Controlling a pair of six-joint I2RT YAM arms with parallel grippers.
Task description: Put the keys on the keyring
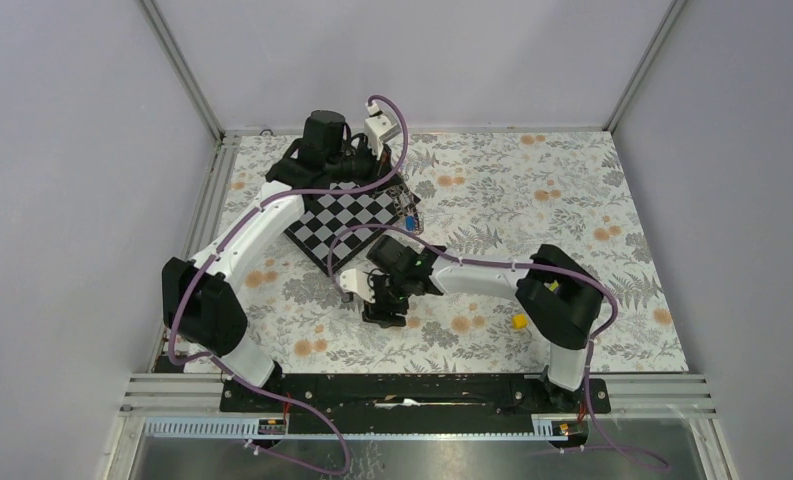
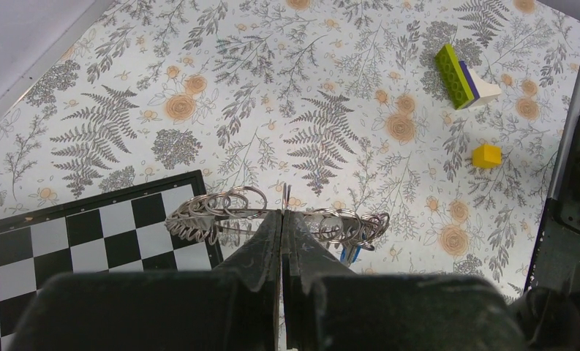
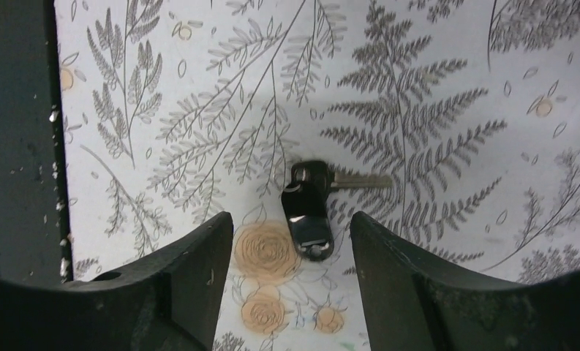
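Right gripper (image 3: 290, 223) jaws spread astride black key (image 3: 306, 208) — lies flat, may skid on closing. Left gripper (image 2: 281, 218) pinches keyring (image 2: 213, 208), possibly thinly — could slip.

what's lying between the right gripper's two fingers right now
The black key, lying untouched on the floral cloth inside the open right gripper; nothing else. The right wrist view shows it.
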